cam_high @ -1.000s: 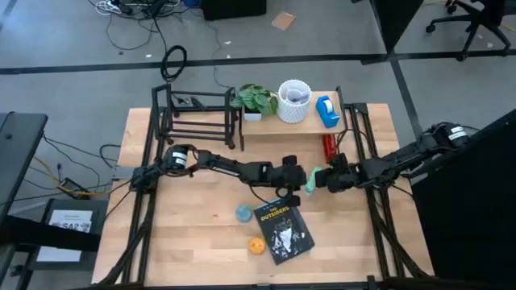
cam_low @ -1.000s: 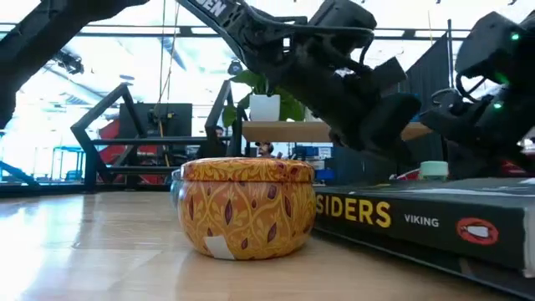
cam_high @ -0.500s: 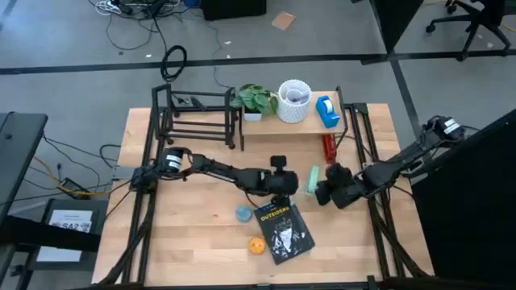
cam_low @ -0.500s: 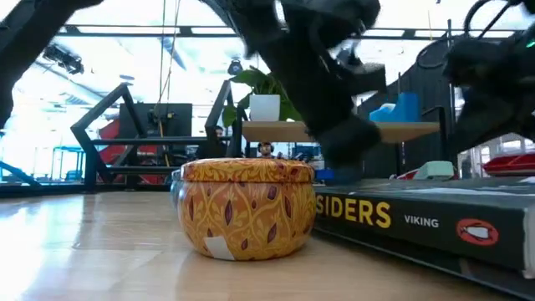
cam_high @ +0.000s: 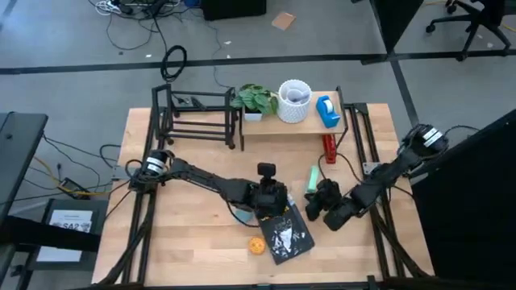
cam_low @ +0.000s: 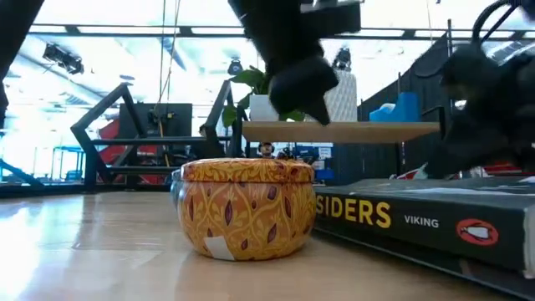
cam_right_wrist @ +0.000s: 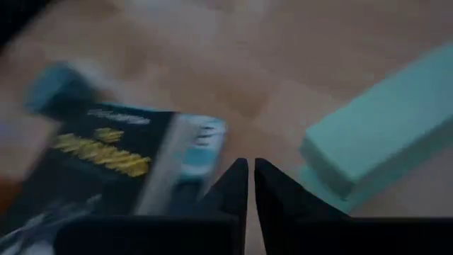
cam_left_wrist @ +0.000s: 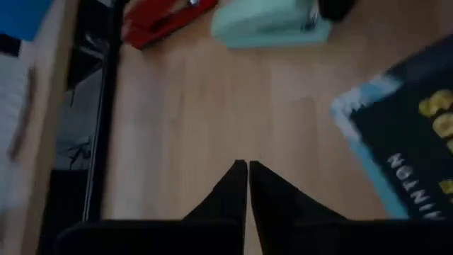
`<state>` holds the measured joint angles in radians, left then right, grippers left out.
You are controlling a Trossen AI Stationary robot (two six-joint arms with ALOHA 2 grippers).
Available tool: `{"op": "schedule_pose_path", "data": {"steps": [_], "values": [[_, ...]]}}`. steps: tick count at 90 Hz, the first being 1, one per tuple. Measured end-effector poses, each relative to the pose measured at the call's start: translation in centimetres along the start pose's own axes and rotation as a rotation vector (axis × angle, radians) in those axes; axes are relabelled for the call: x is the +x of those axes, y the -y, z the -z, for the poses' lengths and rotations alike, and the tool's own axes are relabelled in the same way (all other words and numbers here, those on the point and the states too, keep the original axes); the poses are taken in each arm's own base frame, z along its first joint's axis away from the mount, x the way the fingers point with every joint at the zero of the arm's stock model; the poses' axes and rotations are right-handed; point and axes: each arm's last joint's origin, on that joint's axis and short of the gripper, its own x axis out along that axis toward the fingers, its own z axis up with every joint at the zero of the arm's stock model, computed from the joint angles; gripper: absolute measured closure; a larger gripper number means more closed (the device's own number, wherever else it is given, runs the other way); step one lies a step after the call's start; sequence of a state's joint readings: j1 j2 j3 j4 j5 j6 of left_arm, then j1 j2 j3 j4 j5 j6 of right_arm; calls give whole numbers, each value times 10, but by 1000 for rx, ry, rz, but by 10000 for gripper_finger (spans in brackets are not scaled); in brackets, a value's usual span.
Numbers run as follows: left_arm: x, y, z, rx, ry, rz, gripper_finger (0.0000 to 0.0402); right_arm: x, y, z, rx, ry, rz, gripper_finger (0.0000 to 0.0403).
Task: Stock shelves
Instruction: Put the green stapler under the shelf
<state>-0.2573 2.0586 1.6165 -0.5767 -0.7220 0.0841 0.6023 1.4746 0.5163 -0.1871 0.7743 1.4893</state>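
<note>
Both arms hang low over the table's middle with fingers pressed together and empty. The left gripper (cam_high: 270, 196) sits over the upper edge of the book (cam_high: 285, 235), the right gripper (cam_high: 321, 203) just beside the book's other side. Between them, near the right one, the mint stapler (cam_high: 311, 179) lies lengthwise toward the wooden shelf (cam_high: 274, 122), farther back.
</note>
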Motion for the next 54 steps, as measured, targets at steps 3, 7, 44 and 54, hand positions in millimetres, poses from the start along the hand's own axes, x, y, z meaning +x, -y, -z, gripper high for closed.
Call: {"op": "schedule_pose_path", "data": {"steps": [3, 7, 44, 54], "values": [[0, 2, 3, 4, -18, -2, 402, 4, 2, -1, 9, -13, 34, 403], [0, 3, 7, 7, -48, -7, 402, 7, 8, -2, 18, -30, 86, 403], [11, 16, 35, -5, -147, -11, 402, 20, 43, -41, 53, -1, 410, 403], [9, 18, 35, -5, -142, -10, 402, 26, 51, -52, 89, 13, 480, 403]]}}
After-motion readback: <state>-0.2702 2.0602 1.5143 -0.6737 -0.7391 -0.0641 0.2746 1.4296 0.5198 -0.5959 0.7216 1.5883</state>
